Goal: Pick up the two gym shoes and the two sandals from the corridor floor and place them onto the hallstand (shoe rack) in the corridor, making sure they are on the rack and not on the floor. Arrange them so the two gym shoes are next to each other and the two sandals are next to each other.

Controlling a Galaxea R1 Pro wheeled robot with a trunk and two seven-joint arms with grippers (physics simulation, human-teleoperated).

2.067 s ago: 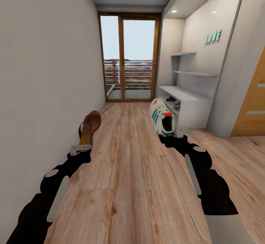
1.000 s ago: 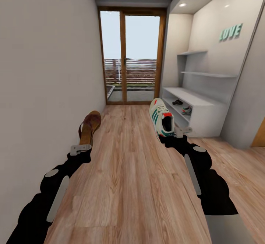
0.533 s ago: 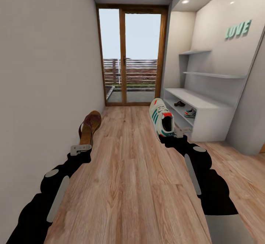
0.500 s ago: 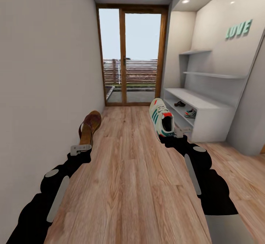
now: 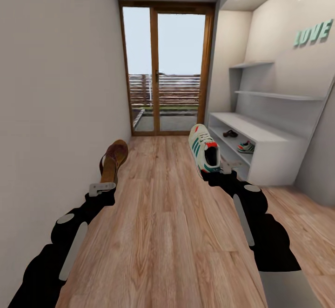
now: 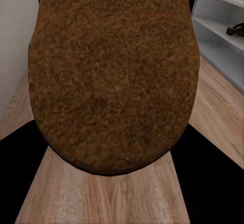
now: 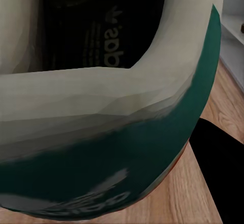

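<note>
Left hand [image 5: 103, 187] grips a sandal [image 5: 113, 161] held out ahead; right hand [image 5: 223, 170] grips a gym shoe [image 5: 204, 150], the hallstand [image 5: 272, 147] just beyond to its right, another sneaker [image 5: 246, 147] on its lower tier

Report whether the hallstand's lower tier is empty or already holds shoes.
Not empty. The hallstand already has one sandal and one gym shoe sitting apart on its lower tier.

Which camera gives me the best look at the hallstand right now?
The head view: the whole hallstand shows, both tiers and wall shelves, with a sandal and a sneaker on its lower tier. The left wrist view catches only its tier edges beside the held sandal; the right wrist view, a sliver.
</note>
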